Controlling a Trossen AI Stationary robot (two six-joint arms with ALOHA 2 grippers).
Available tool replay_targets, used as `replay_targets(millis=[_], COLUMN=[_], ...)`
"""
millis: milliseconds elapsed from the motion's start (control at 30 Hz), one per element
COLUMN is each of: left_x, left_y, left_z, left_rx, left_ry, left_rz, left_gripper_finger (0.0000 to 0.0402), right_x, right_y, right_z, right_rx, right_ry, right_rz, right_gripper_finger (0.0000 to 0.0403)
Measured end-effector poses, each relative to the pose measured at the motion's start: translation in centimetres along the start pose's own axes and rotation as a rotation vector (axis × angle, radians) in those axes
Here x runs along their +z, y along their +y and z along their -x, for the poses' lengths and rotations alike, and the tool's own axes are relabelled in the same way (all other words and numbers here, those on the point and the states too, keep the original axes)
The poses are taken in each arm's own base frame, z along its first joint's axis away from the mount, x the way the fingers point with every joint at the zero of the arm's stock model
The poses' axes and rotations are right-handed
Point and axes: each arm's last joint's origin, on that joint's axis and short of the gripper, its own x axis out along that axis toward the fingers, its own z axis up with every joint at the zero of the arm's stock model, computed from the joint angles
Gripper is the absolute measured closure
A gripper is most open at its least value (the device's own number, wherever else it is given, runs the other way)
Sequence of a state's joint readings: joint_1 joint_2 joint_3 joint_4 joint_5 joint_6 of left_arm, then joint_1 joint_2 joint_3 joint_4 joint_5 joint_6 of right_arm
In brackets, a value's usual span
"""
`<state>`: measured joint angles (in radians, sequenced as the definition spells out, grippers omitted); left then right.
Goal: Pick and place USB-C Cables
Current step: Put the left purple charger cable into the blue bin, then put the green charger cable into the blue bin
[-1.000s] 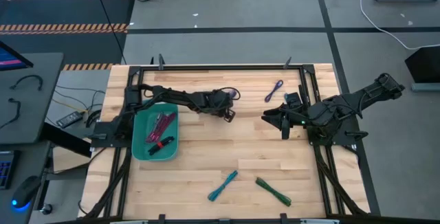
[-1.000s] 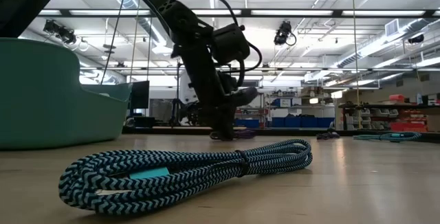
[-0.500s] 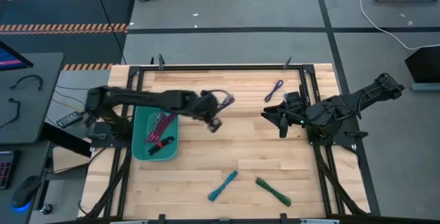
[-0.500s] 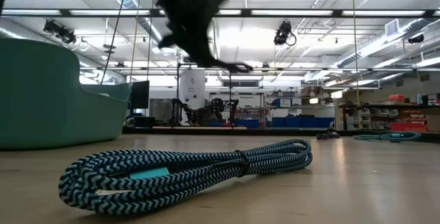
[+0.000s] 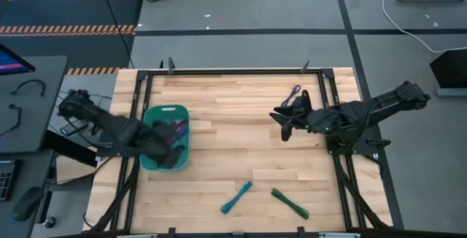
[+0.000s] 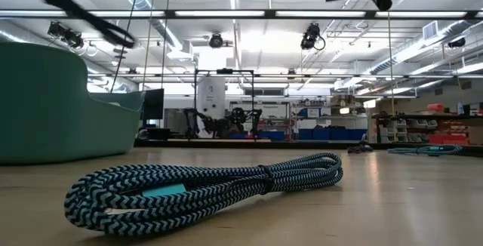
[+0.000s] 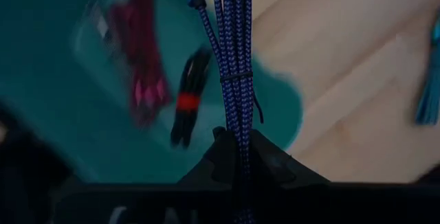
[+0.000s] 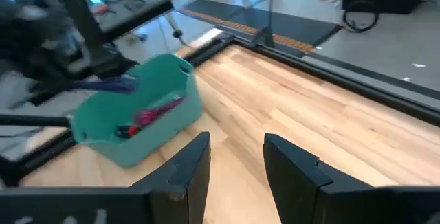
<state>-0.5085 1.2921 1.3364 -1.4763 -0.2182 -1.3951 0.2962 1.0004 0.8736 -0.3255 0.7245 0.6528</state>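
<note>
Left gripper point(image 7: 237, 148) pinches the blue cable point(image 7: 232, 52) mid-bundle over the tray point(image 5: 152, 158); it looks light and limp, while the right gripper point(image 8: 237, 159) hangs open.

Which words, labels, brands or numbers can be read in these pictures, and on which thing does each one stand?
None can be read.
Blue cable held by the left gripper: no print shows.
Teal tray: no label visible.
Teal cable in the low view: pattern only, no text.
Monitor beside the table: lit, but too small to read.
Shelves and bins in the room behind: too small to read.
Right gripper, fingers open: no marking.
</note>
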Motion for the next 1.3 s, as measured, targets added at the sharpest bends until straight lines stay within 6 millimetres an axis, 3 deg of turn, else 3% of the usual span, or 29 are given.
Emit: replay_targets(millis=[100,200,367,567,700,933,1100,1200,1300], left_x=[-2.1,-2.9,-3.3,-2.6,-1.6,1.1,2.7,3.7,4.4], left_y=[0.7,0.8,1.8,2.6,3.4,3.9,3.8,3.2,2.3], left_z=[0.6,0.0,-4.5,-10.9,-13.0,-12.1,-10.1,-8.8,-7.4], left_rx=[0.057,0.075,0.214,0.172,0.166,0.12,0.056,0.018,-0.021], left_ry=[0.0,-0.044,0.042,0.061,0.068,0.057,0.022,-0.056,-0.184], left_rz=[-0.008,-0.053,0.037,0.079,0.103,0.044,-0.031,-0.035,-0.067], left_gripper_finger=[0.038,0.0381,0.0381,0.0365,0.0341,0.0254,0.0202,0.0187,0.0185], right_x=[0.0,0.0,0.0,0.1,0.4,0.5,0.1,-0.9,-3.2], right_y=[-0.1,-0.1,0.1,0.4,0.9,1.7,2.1,2.6,3.6], right_z=[-0.9,-1.4,-1.8,-1.7,-1.6,-1.2,-0.9,-0.5,-0.2], right_rx=[-0.02,-0.023,0.03,0.107,0.192,0.288,0.305,0.337,0.357], right_ry=[-0.002,0.003,0.031,0.059,0.068,0.067,0.097,0.2,0.396], right_rz=[-0.007,-0.012,-0.028,-0.046,-0.08,-0.104,-0.158,-0.203,-0.25], right_gripper_finger=[0.0262,0.0262,0.0262,0.0262,0.0262,0.0262,0.0262,0.0263,0.0269])
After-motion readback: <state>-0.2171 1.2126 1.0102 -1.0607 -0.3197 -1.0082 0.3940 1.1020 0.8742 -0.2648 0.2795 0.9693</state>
